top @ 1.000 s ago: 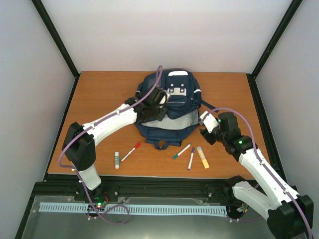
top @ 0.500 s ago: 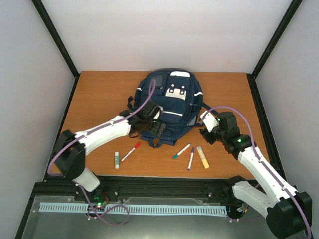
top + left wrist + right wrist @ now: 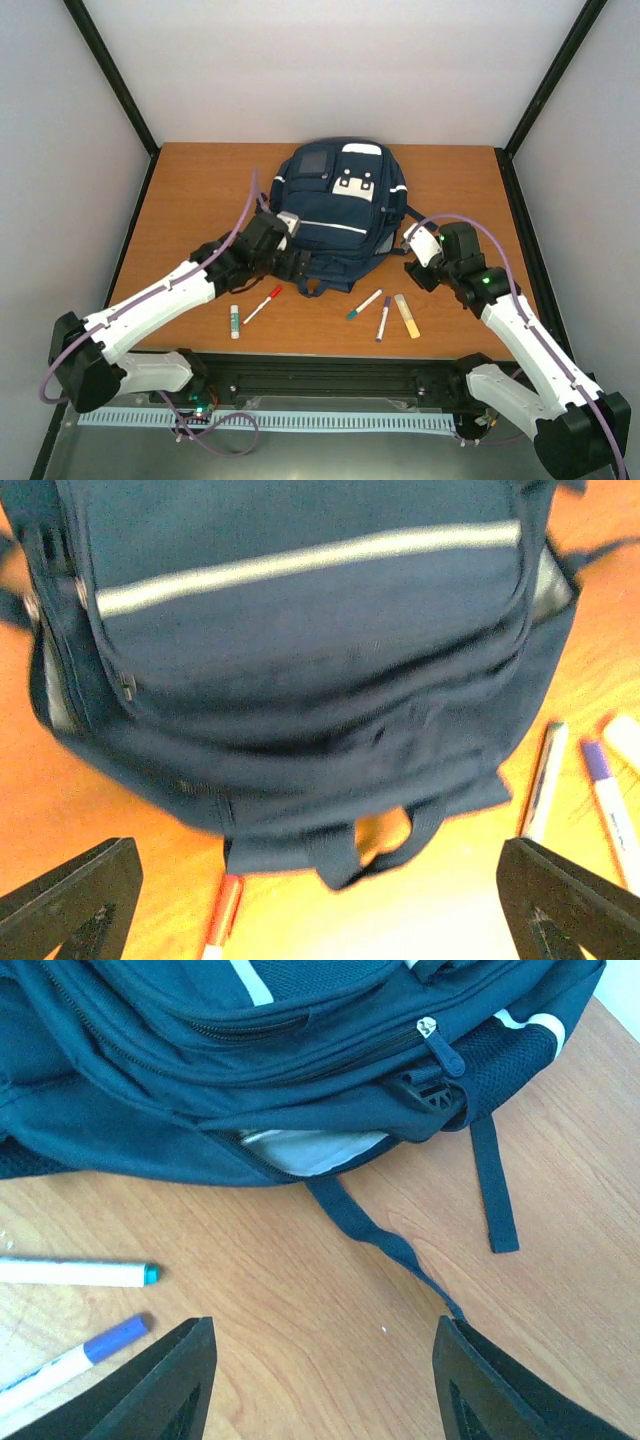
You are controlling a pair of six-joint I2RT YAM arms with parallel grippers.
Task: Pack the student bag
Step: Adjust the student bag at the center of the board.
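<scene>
The student bag [image 3: 335, 205] lies flat at the table's middle, navy with white stripe and patches. In the left wrist view the bag [image 3: 300, 670] fills the upper frame, its carry loop [image 3: 395, 845] hanging toward me. My left gripper [image 3: 292, 264] hovers at the bag's near-left edge; its jaws [image 3: 318, 858] are wide open and empty. My right gripper [image 3: 411, 257] sits at the bag's right side, also open, with only bare wood between its fingers [image 3: 320, 1338]. A thin bag strap [image 3: 385, 1240] runs toward its right finger. The side zip gapes and shows pale lining [image 3: 310, 1150].
On the wood in front of the bag lie a red marker [image 3: 262, 305], a glue stick [image 3: 234, 320], a green marker [image 3: 364, 304], a purple marker [image 3: 384, 318] and a yellow highlighter [image 3: 406, 315]. Black frame posts border the table.
My left gripper let go of the bag's flap, opened wide and drew back toward the near left. The bag dropped flat and shut over its grey inside. The right jaws widened slightly.
</scene>
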